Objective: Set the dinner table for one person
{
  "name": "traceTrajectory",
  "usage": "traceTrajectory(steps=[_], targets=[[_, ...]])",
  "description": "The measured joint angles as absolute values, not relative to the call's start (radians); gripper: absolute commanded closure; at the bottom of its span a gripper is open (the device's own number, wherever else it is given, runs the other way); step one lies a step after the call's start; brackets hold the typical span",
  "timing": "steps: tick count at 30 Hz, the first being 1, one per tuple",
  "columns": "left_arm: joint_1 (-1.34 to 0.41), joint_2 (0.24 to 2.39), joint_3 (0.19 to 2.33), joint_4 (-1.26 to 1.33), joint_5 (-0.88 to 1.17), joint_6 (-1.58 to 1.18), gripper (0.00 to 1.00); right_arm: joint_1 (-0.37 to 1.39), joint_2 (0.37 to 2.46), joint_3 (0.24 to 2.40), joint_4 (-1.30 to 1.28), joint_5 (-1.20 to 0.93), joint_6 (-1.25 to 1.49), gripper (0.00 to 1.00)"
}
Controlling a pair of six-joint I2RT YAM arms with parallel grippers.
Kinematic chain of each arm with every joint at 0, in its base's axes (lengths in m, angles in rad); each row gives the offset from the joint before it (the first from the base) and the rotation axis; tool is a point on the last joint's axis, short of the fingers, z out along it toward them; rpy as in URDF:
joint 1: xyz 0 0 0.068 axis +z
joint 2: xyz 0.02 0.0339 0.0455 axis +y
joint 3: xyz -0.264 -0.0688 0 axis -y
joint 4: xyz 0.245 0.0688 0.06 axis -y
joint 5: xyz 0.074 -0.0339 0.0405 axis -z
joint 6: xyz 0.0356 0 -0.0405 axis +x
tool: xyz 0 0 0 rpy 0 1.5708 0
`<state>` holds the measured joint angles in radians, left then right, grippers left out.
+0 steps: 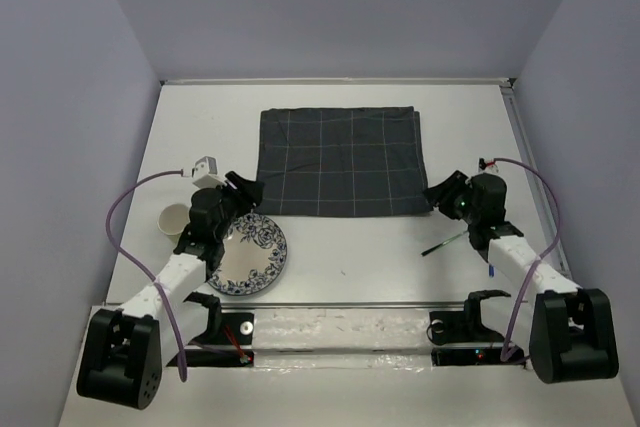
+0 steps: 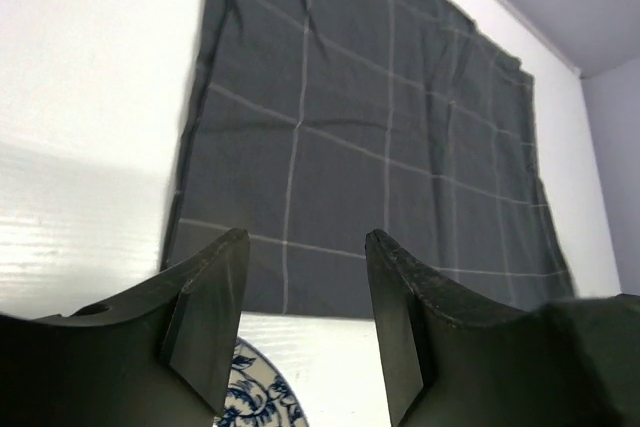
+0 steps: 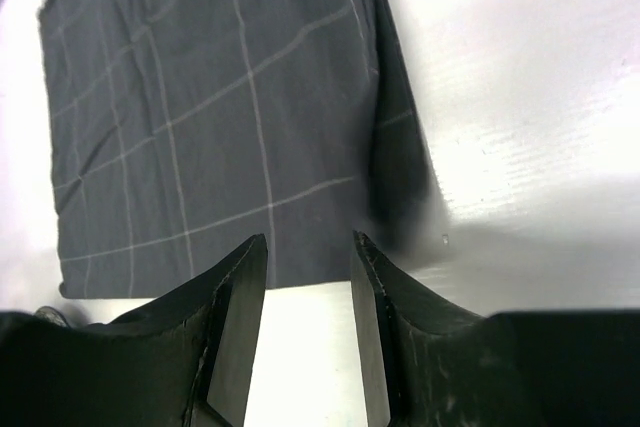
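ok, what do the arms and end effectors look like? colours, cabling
Left arm and right arm: white links, black joints, bulky black bases. A purple cable loops along each. Left end effector and right end effector: two matte black, wedge-shaped fingers with flat inner faces.

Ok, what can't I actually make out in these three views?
Top view: thin object beside the right arm, too small to identify.
Top view: plate, left rim hidden under the left arm.
Left wrist: plate only a sliver, cut by the bottom edge and the left gripper.
Top view: cup, inside too small to see.
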<state>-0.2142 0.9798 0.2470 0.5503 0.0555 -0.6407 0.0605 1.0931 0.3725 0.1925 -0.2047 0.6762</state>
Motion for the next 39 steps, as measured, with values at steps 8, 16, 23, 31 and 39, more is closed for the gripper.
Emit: traceTrajectory(steps=[8, 16, 23, 31, 39], targets=[[-0.217, 0.782, 0.396, 0.386, 0.086, -0.623, 0.40, 0.061, 0.882, 0.398, 0.058, -0.175, 0.646, 0.64], [-0.223, 0.612, 0.605, 0.192, 0.187, -0.518, 0.29, 0.260, 0.917, 0.417, 0.043, -0.195, 0.659, 1.00], [-0.223, 0.471, 0.731, 0.003, 0.280, -0.339, 0.01, 0.647, 1.176, 0.504, 0.227, -0.196, 0.729, 0.63], [-0.223, 0.216, 0.684, -0.083, 0.212, -0.213, 0.01, 0.936, 1.646, 0.674, 0.518, -0.196, 0.857, 0.48], [-0.223, 0.187, 0.649, -0.119, 0.171, -0.187, 0.01, 1.011, 1.862, 0.784, 0.604, -0.194, 0.932, 0.48]])
